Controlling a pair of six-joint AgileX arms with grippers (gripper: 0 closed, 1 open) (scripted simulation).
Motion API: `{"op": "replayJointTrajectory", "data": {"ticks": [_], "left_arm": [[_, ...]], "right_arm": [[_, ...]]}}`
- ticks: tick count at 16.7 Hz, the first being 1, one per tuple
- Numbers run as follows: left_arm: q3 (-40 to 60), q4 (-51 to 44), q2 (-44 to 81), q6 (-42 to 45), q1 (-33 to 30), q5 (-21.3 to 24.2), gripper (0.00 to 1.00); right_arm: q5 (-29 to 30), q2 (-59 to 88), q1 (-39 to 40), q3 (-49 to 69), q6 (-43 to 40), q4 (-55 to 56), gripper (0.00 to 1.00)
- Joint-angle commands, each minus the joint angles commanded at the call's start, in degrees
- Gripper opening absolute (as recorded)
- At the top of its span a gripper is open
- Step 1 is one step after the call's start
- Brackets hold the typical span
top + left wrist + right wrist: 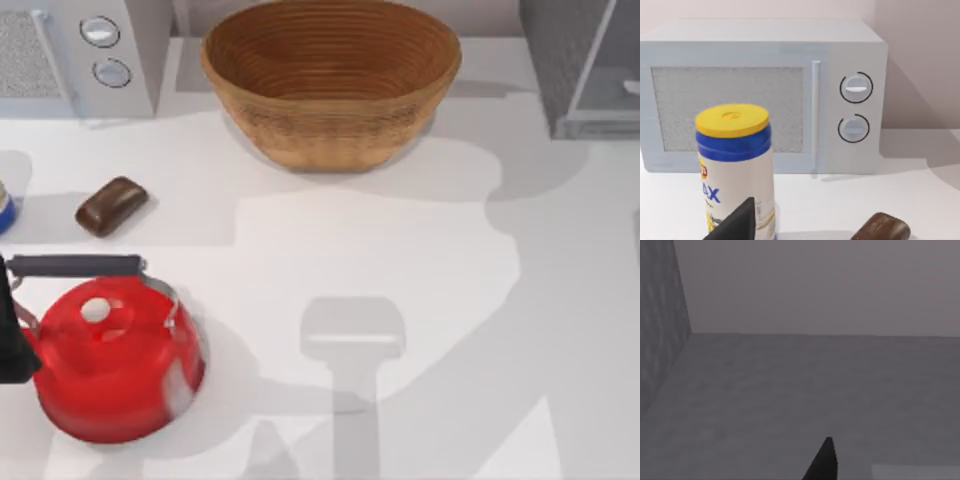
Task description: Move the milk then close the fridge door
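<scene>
The milk is out of view. The fridge, a dark grey speckled box (548,50), stands at the table's back right. Its pale grey fridge door (605,90) with a lighter frame lies against the box's right part; I cannot tell how far it stands open. A small pale shape (632,88) sits at the picture's right edge there, too small to identify. A dark tip of my right gripper (824,462) hangs over a dark grey speckled floor with a speckled wall (660,340) beside it. My left arm (10,335) is at the table's left edge, beside the red kettle (112,358).
A light grey microwave (90,50) with two round knobs stands back left, and a wicker basket (330,80) back centre. A brown rounded block (110,205) lies left. A canister (735,165) with a yellow lid and blue band stands before my left gripper (737,225).
</scene>
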Motion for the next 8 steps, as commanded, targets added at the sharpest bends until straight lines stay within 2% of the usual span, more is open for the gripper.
{"op": "replayJointTrajectory", "data": {"ticks": [3,8], "left_arm": [[0.0,0.0,0.0,0.0,0.0,0.0,1.0],[0.0,0.0,0.0,0.0,0.0,0.0,1.0]], "right_arm": [[0.0,0.0,0.0,0.0,0.0,0.0,0.98],[0.0,0.0,0.0,0.0,0.0,0.0,1.0]]}}
